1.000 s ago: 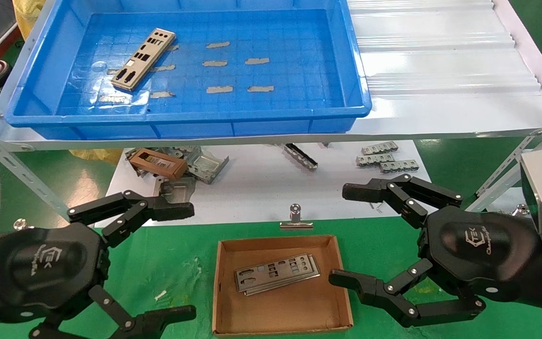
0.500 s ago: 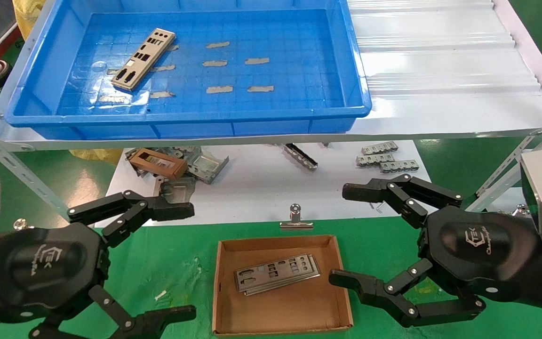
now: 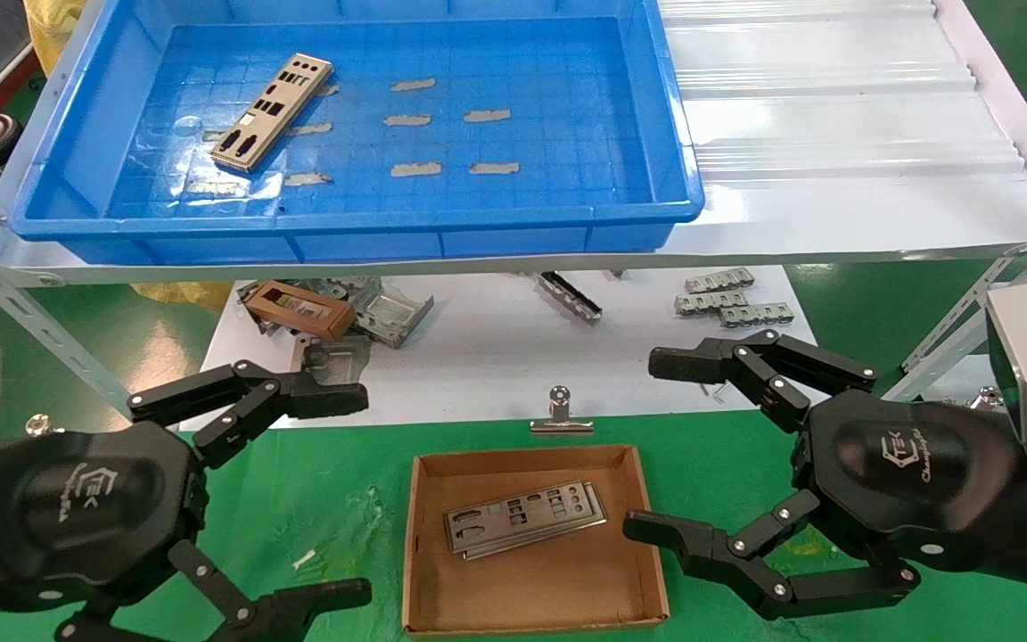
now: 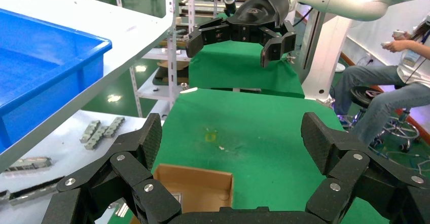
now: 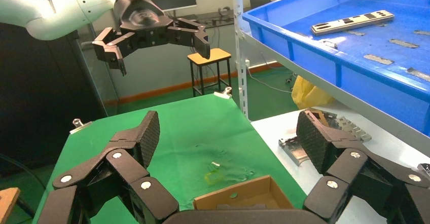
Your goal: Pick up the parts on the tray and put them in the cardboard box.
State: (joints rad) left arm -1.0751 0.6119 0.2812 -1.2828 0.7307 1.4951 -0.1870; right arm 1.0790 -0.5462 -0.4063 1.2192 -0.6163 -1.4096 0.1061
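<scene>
Parts split between two places: one plate [image 3: 272,112] flat in the left half of the tray [image 3: 77,134], long axis slanting from near-left to far-right, far end toward the tray's back wall; seen too from the right wrist [image 5: 352,22]. Two or more plates stacked [image 3: 524,518] in the cardboard box [image 3: 429,588], long axis roughly across the box, right end tipped slightly away from the robot. Grey tape strips [image 3: 414,168] scattered over the tray's grid floor.

Left gripper [image 3: 340,495] high at the left over the green mat [image 3: 344,508], fingers spread wide, nothing held. Cardboard box on the mat between the two grippers. Right gripper [image 3: 661,446] just right of the box, likewise wide open and empty, lower fingertip well above the box's right wall.

Tray up on a white shelf [image 3: 834,178] with ribbed sheeting; beneath it a white sheet [image 3: 496,357] carrying a brown frame [image 3: 298,308], grey brackets [image 3: 727,299] and a silver clip [image 3: 560,415]. Green floor, metal racking; a seated person [image 4: 400,77] in the left wrist view.
</scene>
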